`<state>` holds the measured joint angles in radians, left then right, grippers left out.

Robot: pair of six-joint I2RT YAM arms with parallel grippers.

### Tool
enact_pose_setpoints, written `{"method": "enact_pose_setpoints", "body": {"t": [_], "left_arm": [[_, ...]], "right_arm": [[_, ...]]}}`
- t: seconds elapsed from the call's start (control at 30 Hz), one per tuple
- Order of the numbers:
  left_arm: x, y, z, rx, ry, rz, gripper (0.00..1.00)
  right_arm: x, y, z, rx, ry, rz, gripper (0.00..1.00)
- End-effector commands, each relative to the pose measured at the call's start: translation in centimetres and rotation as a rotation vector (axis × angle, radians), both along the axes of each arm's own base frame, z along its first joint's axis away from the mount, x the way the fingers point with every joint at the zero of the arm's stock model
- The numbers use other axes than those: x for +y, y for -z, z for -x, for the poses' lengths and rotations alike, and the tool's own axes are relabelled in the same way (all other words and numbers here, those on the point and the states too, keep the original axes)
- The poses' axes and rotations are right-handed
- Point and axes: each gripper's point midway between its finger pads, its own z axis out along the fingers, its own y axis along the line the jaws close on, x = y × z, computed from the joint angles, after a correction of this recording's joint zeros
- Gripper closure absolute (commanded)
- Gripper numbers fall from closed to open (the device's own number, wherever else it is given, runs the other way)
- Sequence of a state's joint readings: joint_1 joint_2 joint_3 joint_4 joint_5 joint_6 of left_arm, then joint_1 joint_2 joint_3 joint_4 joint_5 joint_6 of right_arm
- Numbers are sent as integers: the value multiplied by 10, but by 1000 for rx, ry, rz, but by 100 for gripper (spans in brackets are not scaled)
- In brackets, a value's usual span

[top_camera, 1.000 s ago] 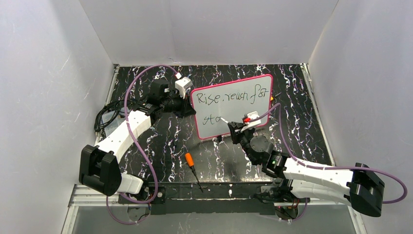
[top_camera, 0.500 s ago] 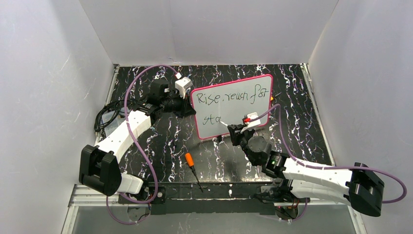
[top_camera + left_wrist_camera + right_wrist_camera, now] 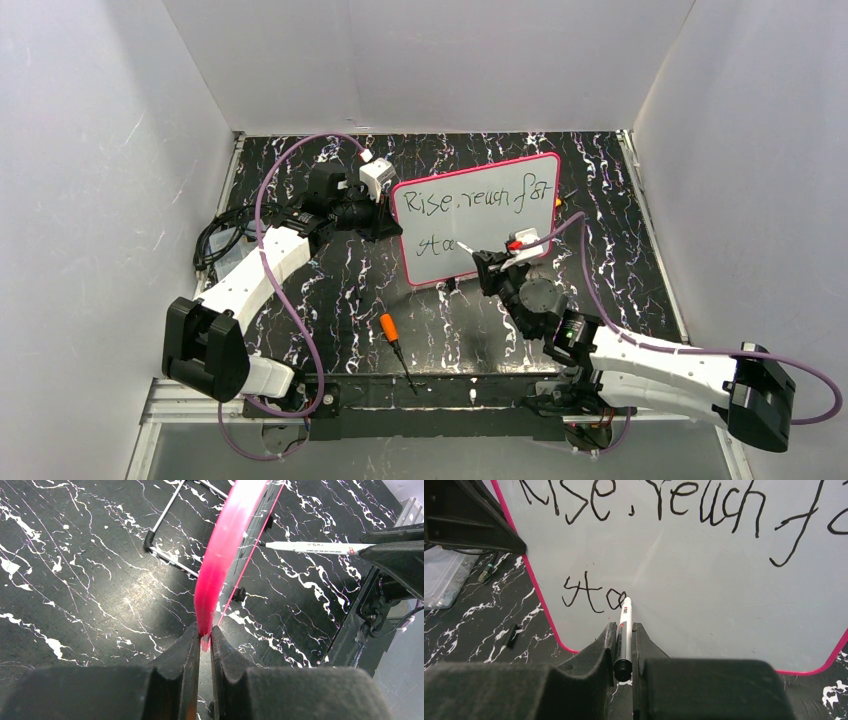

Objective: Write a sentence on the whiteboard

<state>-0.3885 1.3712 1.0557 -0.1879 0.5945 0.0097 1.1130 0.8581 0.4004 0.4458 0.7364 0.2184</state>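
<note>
**Right arm edged rightward on the second line**

Since a second earlier, the right arm's black elbow block had sunk toward the near right corner. The right fingers (image 3: 600, 649) had slid slightly to the right with their marker (image 3: 626, 611). We saw that arm stretched low from its base, forearm running left and away. Its fingers were clenched on the marker barrel, whose tip touched the board just past the "a" of the lower line.

The left arm had not shifted. Its elbow was folded at the near left and its forearm reached away and to the right. The left fingers (image 3: 184, 652) pinched the pink frame at the left edge of the whiteboard (image 3: 500, 228).

The whiteboard stood tilted on its wire stand at the far middle of the tabletop (image 3: 340, 290), facing the arms. We read the sentence (image 3: 470, 198) as roughly "Rise, reach for" on top, with only "sta" begun below. An orange-handled tool (image 3: 388, 324) lay near the front edge, well apart from both arms.
</note>
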Motion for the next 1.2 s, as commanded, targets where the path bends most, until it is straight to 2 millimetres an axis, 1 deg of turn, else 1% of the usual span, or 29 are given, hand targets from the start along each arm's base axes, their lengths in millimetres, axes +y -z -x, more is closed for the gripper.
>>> {"method": "enact_pose_setpoints", "body": {"t": [0.0,0.2,0.3,0.47,0.67,1.0,1.17], "left_arm": [[-6,-7,3,6,27,17,100],[-6,-7,3,7,27,16,100],[-6,-8,2,5,27,17,100],[-6,-7,3,6,28,16,100],[-6,-8,3,3,29,18,100],[-6,-7,3,8,27,16,100],[-6,-6,3,9,29,17,100]], "right_arm": [[4,-44,-7,-88,14,-64,99],[9,-51,-11,-119,14,-63,99],[10,-49,-13,-117,24,-54,99],[-1,-37,-16,-93,78,-24,99],[-11,-24,-13,-62,103,-12,99],[-3,12,-7,29,56,35,99],[-1,21,-5,49,43,39,99]]}}
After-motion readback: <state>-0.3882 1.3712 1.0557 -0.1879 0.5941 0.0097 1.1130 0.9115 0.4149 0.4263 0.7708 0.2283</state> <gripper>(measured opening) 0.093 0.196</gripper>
